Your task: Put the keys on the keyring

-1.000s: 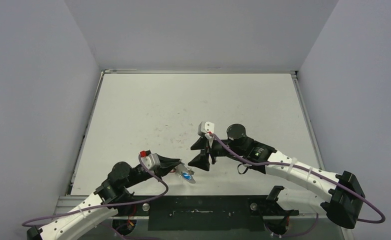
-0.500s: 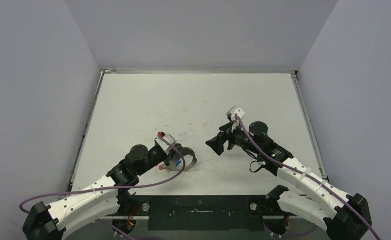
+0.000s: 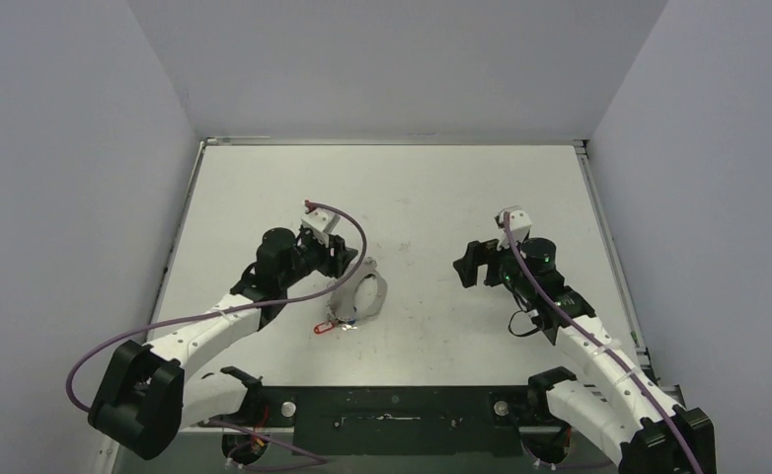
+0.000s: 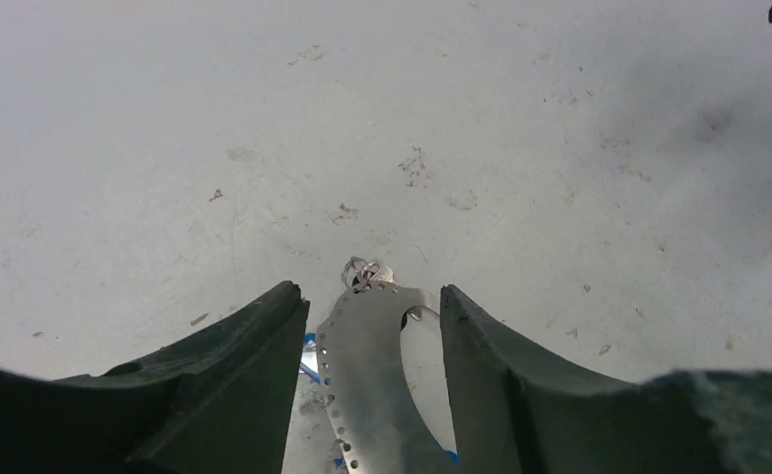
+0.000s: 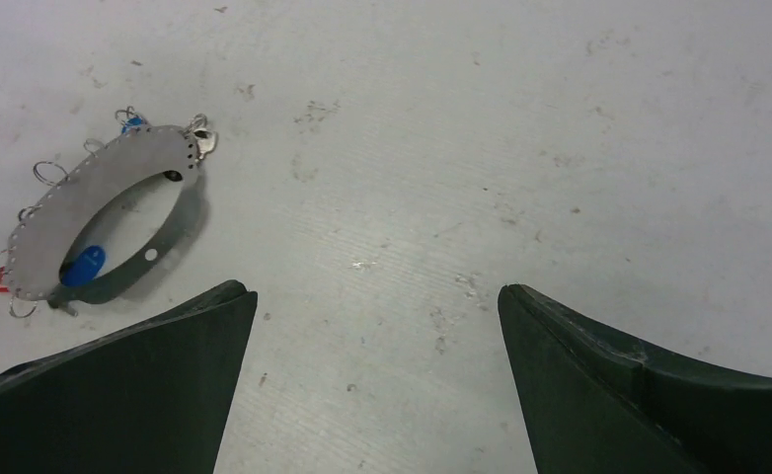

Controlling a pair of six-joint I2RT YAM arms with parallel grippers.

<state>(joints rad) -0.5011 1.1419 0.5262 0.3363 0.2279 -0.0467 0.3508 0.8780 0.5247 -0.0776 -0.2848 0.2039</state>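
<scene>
Silvery sheet metal, bent into a broad thin-walled keyring [image 5: 106, 183] with holes along one rim, resting tilted on edge a little left of the table's [image 3: 264, 188] middle and nearer its near edge, red-tagged key [image 3: 325, 327] and blue-tagged key [image 5: 84, 265] close against it. Probably light, springy and slick, apt to flex or skate if squeezed across the hoop, so best pinched through the wall near the small clip [image 4: 367, 272]. Left claw [image 4: 370, 296] part-way open raised clear above the keyring, seemingly not clamping; right claw [image 5: 377, 291] spread wide, empty, well apart toward the right edge
</scene>
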